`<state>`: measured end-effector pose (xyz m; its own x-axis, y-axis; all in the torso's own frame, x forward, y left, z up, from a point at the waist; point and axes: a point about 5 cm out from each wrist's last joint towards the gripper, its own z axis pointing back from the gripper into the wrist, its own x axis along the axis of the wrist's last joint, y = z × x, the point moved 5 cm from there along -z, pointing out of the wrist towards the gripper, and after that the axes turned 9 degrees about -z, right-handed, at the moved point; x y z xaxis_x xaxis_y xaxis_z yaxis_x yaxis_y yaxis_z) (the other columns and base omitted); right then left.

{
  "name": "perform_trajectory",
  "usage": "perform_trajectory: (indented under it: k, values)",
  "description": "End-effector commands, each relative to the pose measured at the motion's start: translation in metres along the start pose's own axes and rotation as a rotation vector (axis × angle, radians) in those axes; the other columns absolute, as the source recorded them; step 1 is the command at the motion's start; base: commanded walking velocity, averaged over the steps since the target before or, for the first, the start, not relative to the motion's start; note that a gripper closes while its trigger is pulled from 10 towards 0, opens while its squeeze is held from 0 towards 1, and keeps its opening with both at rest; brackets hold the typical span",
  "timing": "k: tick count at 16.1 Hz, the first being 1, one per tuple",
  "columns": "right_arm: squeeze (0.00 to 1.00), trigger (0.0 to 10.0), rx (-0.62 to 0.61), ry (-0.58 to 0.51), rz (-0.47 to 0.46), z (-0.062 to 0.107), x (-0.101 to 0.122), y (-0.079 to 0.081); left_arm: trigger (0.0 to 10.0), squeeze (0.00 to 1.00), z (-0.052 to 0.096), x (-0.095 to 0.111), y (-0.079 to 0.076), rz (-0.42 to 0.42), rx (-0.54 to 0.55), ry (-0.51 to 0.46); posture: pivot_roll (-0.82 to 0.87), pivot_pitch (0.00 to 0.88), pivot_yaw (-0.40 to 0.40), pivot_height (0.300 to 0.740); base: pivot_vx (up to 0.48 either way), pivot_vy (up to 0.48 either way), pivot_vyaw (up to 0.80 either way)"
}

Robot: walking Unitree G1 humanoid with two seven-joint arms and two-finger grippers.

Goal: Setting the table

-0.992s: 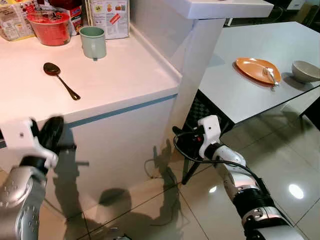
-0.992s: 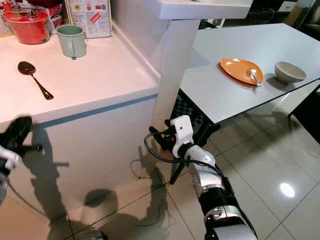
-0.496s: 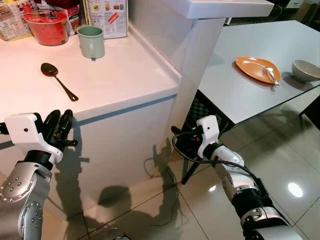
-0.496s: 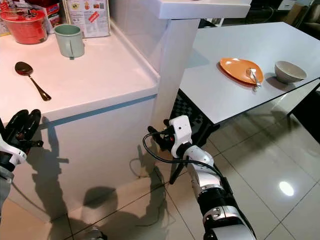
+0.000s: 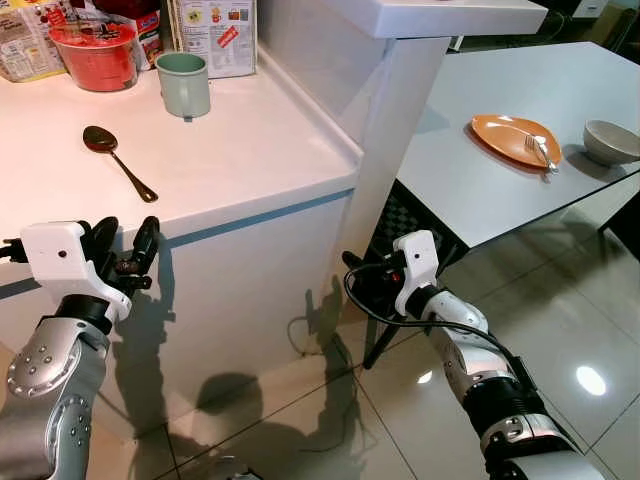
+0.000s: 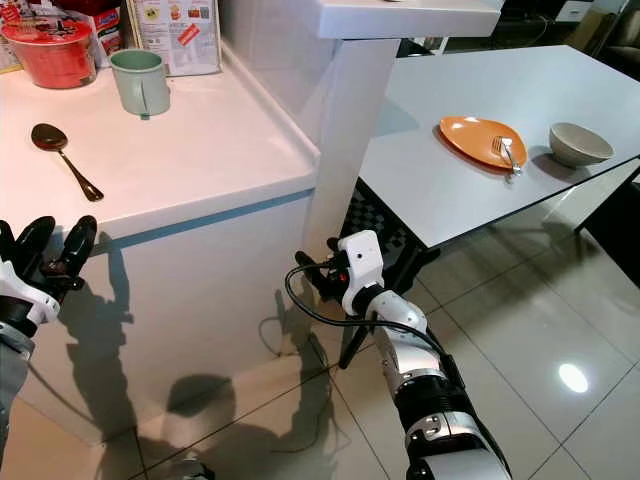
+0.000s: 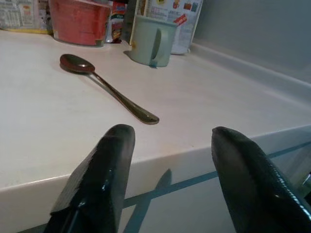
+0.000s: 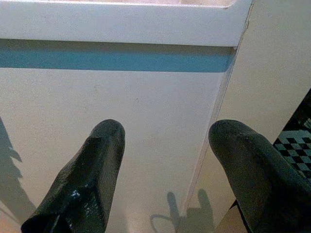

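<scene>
Left gripper point(image 5: 125, 243) spread wide, empty, just above the counter point(image 5: 250, 140) front edge; spoon point(image 5: 119, 160) lies on top beyond it, handle toward that edge. Right gripper point(image 8: 167, 141) open, empty, low by the counter's side

On the desk point(image 5: 250, 140) at the left, a spoon point(image 5: 120, 160) lies before a mug point(image 5: 184, 84) and a tub point(image 5: 97, 52). On the table point(image 5: 480, 190) at the right, a fork point(image 5: 541, 150) lies on a plate point(image 5: 512, 140), beside a bowl point(image 5: 609, 142).
</scene>
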<state>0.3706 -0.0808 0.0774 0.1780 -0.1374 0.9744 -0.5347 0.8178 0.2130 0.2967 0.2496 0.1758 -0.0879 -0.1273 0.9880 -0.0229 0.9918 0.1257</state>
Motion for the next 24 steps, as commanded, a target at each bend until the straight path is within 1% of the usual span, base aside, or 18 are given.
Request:
perform_trajectory:
  k: [1,3,4,9,10,11,12,13,15,16,17,18,19,21,22,23,24]
  values:
    - [0.00,10.0,-0.013,0.007,0.008,0.003,-0.003,-0.003,10.0,1.00,-0.003,0.000,0.000,-0.007,0.000,0.010,0.30,0.071,-0.127,0.740,0.000,0.000,0.00]
    - [0.00,10.0,-0.016,0.005,0.007,0.003,-0.002,-0.003,10.0,1.00,-0.007,0.000,0.003,-0.025,0.017,0.023,0.29,0.072,-0.121,0.740,0.000,0.000,0.00]
    - [0.00,10.0,-0.017,0.004,0.007,0.003,-0.002,-0.003,10.0,0.00,-0.011,0.000,0.005,-0.045,0.029,0.033,0.29,0.072,-0.121,0.740,0.000,0.000,0.00]
    - [0.00,10.0,-0.012,0.003,0.002,0.001,-0.004,0.002,10.0,0.00,-0.038,0.022,0.006,-0.063,0.010,-0.014,0.28,0.072,-0.111,0.740,0.000,0.000,0.00]
    - [0.00,10.0,-0.010,0.002,0.000,0.001,-0.005,0.004,10.0,0.00,-0.049,0.031,0.004,-0.086,-0.009,-0.027,0.28,0.072,-0.111,0.740,0.000,0.000,0.00]
    - [0.00,10.0,-0.011,0.002,-0.002,0.001,-0.005,0.004,10.0,0.00,-0.056,0.034,0.005,-0.100,-0.016,-0.027,0.28,0.069,-0.106,0.740,0.000,0.000,0.00]
    - [0.00,10.0,-0.011,0.002,-0.002,0.001,-0.005,0.004,10.0,0.00,-0.058,0.035,0.005,-0.106,-0.018,-0.026,0.28,0.069,-0.106,0.740,0.000,0.000,0.00]
    - [0.00,10.0,-0.012,0.003,-0.002,0.001,-0.005,0.004,10.0,0.00,-0.068,0.037,0.006,-0.130,-0.025,-0.025,0.27,0.066,-0.104,0.740,0.000,0.000,0.00]
    - [0.00,10.0,-0.015,0.005,-0.002,0.001,-0.006,0.004,10.0,0.00,-0.085,0.034,0.009,-0.164,-0.024,0.013,0.26,0.065,-0.102,0.740,0.000,0.000,0.00]
    - [0.00,10.0,-0.016,0.005,-0.003,0.001,-0.006,0.004,10.0,0.00,-0.087,0.032,0.010,-0.171,-0.021,0.022,0.26,0.065,-0.102,0.740,0.000,0.000,0.00]
    - [0.00,10.0,-0.014,0.005,0.000,0.001,-0.006,0.005,10.0,0.00,-0.099,0.025,0.010,-0.186,-0.029,0.071,0.26,0.065,-0.102,0.740,0.000,0.000,0.00]
    - [0.00,10.0,-0.014,0.006,0.000,0.002,-0.006,0.005,10.0,0.00,-0.102,0.023,0.009,-0.190,-0.033,0.084,0.25,0.061,-0.101,0.740,0.000,0.000,0.00]
    - [0.00,10.0,-0.014,0.009,0.001,0.002,-0.007,0.005,10.0,0.00,-0.109,0.017,0.009,-0.182,-0.035,0.115,0.25,0.058,-0.101,0.740,0.000,0.000,0.00]
    - [0.00,10.0,-0.013,0.012,0.003,0.002,-0.008,0.005,10.0,0.00,-0.115,0.015,0.009,-0.176,-0.036,0.127,0.24,0.055,-0.101,0.740,0.000,0.000,0.00]
    - [0.00,10.0,-0.013,0.015,0.004,0.003,-0.008,0.004,10.0,0.00,-0.120,0.015,0.008,-0.153,-0.040,0.135,0.24,0.052,-0.102,0.740,0.000,0.000,0.00]
    - [0.00,10.0,-0.014,0.018,0.005,0.003,-0.009,0.004,10.0,0.00,-0.122,0.014,0.009,-0.133,-0.037,0.142,0.24,0.052,-0.101,0.740,0.000,0.000,0.00]
    - [0.00,10.0,-0.014,0.018,0.005,0.003,-0.009,0.004,10.0,0.00,-0.123,0.013,0.009,-0.131,-0.037,0.142,0.24,0.052,-0.101,0.740,0.000,0.000,0.00]
